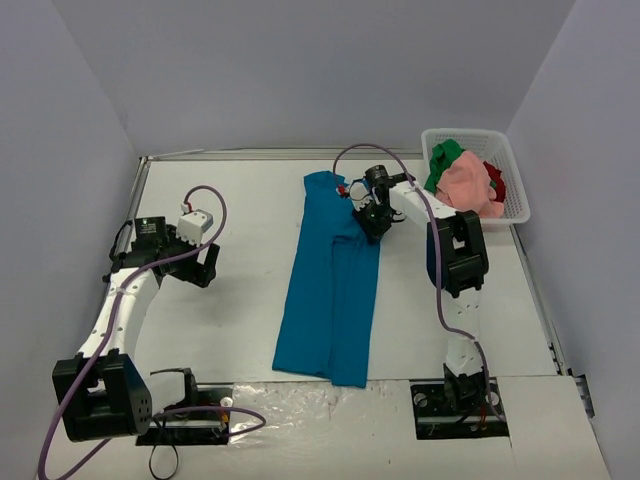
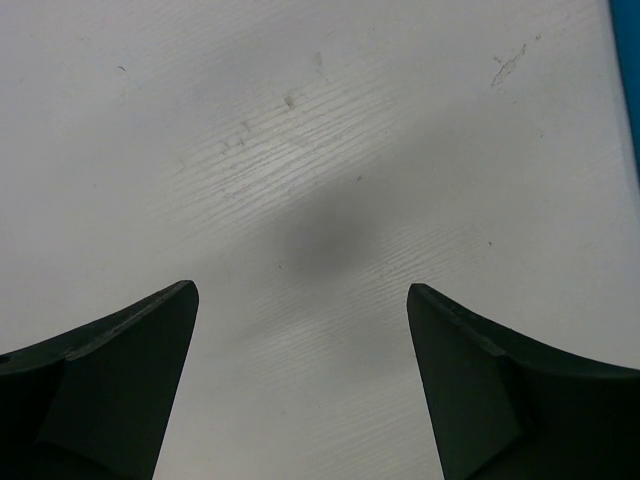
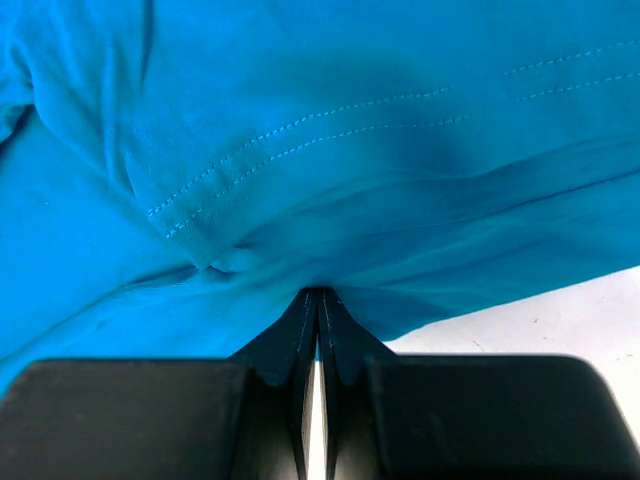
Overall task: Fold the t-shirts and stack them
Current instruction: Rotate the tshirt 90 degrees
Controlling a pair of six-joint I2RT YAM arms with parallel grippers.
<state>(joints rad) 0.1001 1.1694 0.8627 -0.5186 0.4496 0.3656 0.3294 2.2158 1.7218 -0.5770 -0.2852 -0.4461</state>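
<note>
Teal-blue t-shirt (image 1: 330, 290) is pinched at its edge by the outstretched right jaws; left jaws hover wide, empty.

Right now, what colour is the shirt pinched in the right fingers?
Plain teal-blue; the t-shirt shows best in the right wrist view.

Right hand (image 3: 318, 300) is pinched tight on a bunched fold of the teal-blue t-shirt (image 3: 330, 130). Stitched hem (image 3: 300, 135) runs just past the fingertips, and a bit of white bench (image 3: 560, 320) peeks out beside the hand.
</note>
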